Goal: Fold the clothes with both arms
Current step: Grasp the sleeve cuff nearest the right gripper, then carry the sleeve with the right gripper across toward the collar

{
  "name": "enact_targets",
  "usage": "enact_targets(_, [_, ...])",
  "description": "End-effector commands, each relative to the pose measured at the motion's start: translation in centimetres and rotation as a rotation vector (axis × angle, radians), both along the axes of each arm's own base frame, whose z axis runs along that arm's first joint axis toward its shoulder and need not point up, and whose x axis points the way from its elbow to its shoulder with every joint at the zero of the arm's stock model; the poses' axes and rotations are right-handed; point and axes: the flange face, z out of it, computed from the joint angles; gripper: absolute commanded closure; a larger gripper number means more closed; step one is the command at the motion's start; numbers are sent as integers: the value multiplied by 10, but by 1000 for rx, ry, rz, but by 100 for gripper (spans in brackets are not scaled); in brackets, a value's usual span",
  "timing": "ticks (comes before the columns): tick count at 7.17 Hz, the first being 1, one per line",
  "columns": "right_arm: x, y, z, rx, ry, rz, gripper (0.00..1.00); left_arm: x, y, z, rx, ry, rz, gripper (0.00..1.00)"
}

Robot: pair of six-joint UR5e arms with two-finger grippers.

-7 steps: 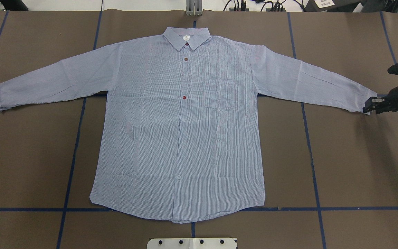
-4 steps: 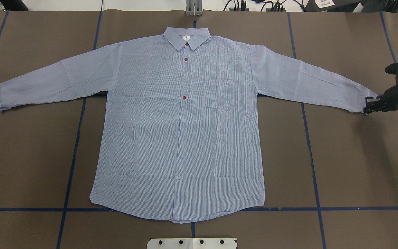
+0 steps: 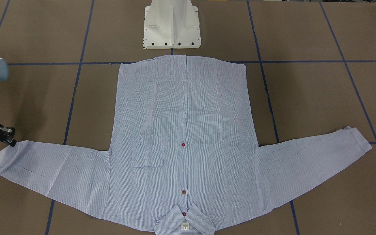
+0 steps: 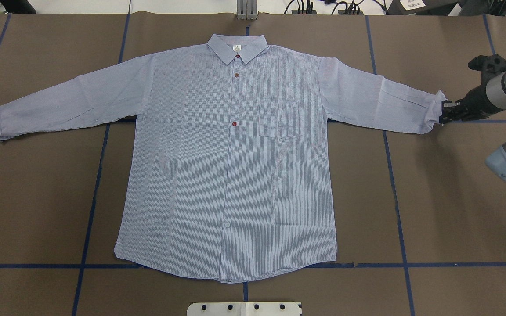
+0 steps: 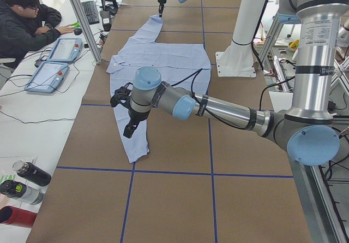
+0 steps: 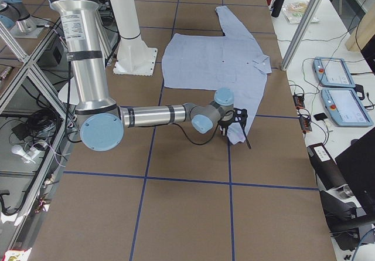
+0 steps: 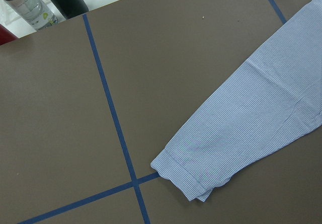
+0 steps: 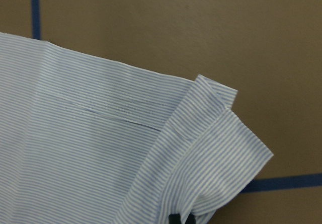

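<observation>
Shirt (image 4: 235,175) flat, buttoned front up on table (image 4: 455,210), sleeves spread. Thin, limp, light cloth (will sag and crease). Best held at cuffs or hem corners. Right gripper (image 4: 445,113) jaws pinch bunched cuff (image 4: 433,107). Left gripper (image 5: 129,128) over other sleeve; jaws: cannot tell.

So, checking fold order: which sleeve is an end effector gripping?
The sleeve on the robot's right: the right end effector pinches its cuff, bunching it. The left sleeve lies flat, ungripped.
</observation>
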Motion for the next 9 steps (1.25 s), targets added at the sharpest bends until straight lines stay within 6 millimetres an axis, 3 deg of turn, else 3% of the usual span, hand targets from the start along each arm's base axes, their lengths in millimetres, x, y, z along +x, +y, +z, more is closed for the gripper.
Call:
enact_targets(1, [-75,-45,-120,-33,-15,17,100,0,0,2,-3,2,1,0])
enact_targets(4, [-203,-52,-263,3,-32,107,100,0,-1,6,-10,1,-1,0])
enact_targets(6, [-294,-45,-347,130,-1,156,100,0,-1,7,-13,1,-1,0])
enact_targets(7, [-335,-26,-378,171,4,145,100,0,0,7,-13,2,0,0])
enact_targets(9, [-387,-2,-397,233,53,159,100,1,0,8,-15,2,1,0])
